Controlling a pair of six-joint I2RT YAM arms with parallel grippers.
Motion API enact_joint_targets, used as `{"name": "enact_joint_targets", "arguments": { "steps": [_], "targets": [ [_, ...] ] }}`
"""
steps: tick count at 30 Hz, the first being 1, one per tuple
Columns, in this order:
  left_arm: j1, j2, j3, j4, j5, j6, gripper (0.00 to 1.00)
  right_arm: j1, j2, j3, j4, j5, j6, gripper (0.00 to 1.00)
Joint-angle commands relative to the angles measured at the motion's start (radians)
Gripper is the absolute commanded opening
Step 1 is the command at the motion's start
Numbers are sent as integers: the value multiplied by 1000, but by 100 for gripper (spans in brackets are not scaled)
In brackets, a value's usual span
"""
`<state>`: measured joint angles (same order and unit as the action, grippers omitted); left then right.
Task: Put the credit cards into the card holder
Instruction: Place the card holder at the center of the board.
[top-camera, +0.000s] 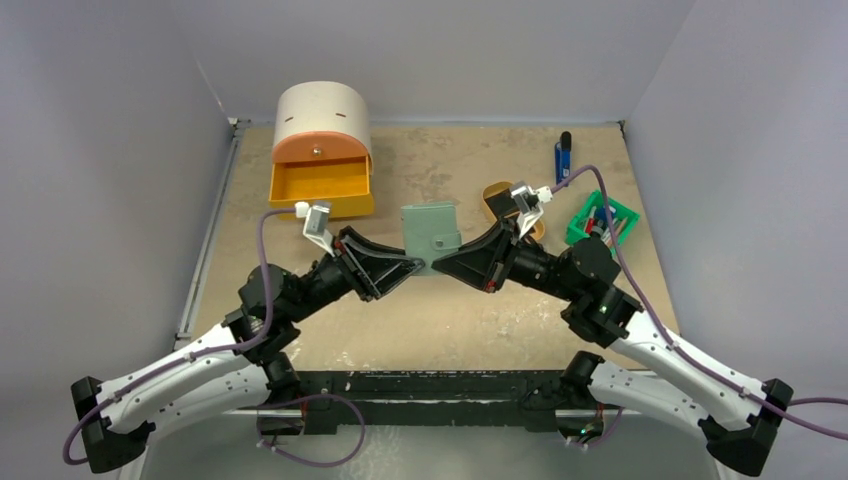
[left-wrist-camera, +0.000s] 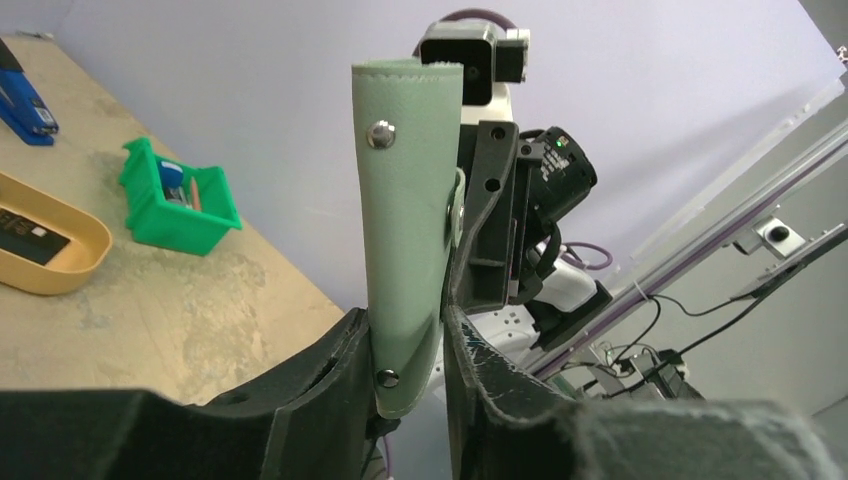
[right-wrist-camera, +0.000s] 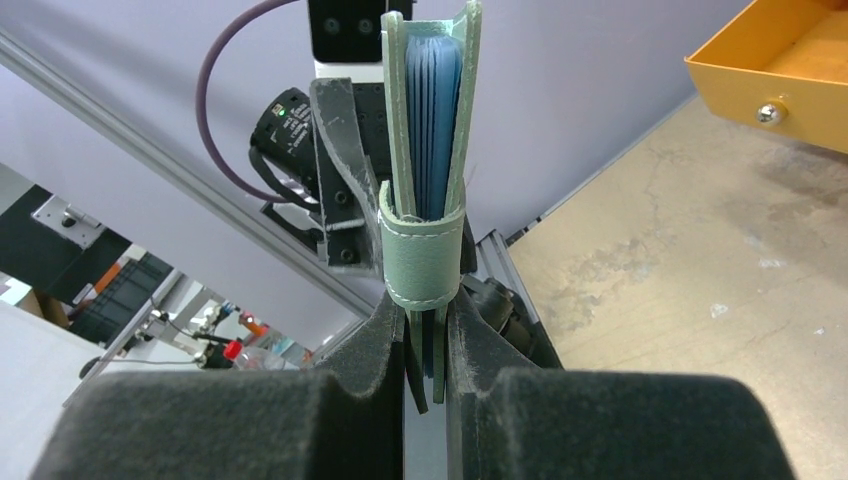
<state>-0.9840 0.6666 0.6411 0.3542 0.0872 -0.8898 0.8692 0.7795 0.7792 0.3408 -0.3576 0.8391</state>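
With the left claw (top-camera: 416, 266) still closing on it, the right claw (top-camera: 441, 266) holds the wallet (top-camera: 430, 229) over the middle of the table (top-camera: 450, 325). The right claw's fingers are pressed on the edge where the tab wraps round, and pale blue pockets show between the covers. The left claw's fingers are closing on the opposite edge, one at each face. The wallet is folded and held clear of the tabletop. Beyond the right wrist sits a tan tray (left-wrist-camera: 62, 270) with a black card (left-wrist-camera: 25, 235) lying flat inside. To its right stands a green bin (top-camera: 601, 222) holding small items. On the left, an orange drawer (top-camera: 322, 188) stands open under its rounded cabinet (top-camera: 322, 115). A blue-and-black tool (top-camera: 563, 157) lies near the far edge.
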Motion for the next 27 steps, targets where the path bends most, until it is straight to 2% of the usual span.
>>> {"name": "enact_joint_targets", "arguments": {
  "steps": [1,3,5,13,15,19,20,22,27],
  "targets": [
    [-5,16,0,96,61,-25,35,-4,6,-4,97,-1,20,0],
    [-4,17,0,99,64,-26,38,-4,9,-9,105,-5,26,0],
    [-5,20,1,100,65,-25,36,-4,15,-9,115,-11,33,0],
    [-5,15,0,87,64,-19,0,-4,22,-2,110,-25,34,0],
    [-4,11,-1,74,54,-15,0,-5,19,2,78,-24,28,0],
    [-5,-20,11,-31,-32,9,0,-4,-31,33,-89,21,-24,50],
    [-4,-29,18,-82,-68,19,0,-4,-52,48,-164,51,-46,56],
    [-4,-37,41,-192,-147,37,0,-4,-95,83,-318,124,-98,63],
    [-5,21,87,-457,-314,31,0,-5,-139,200,-752,373,-193,65]
  ]
}}
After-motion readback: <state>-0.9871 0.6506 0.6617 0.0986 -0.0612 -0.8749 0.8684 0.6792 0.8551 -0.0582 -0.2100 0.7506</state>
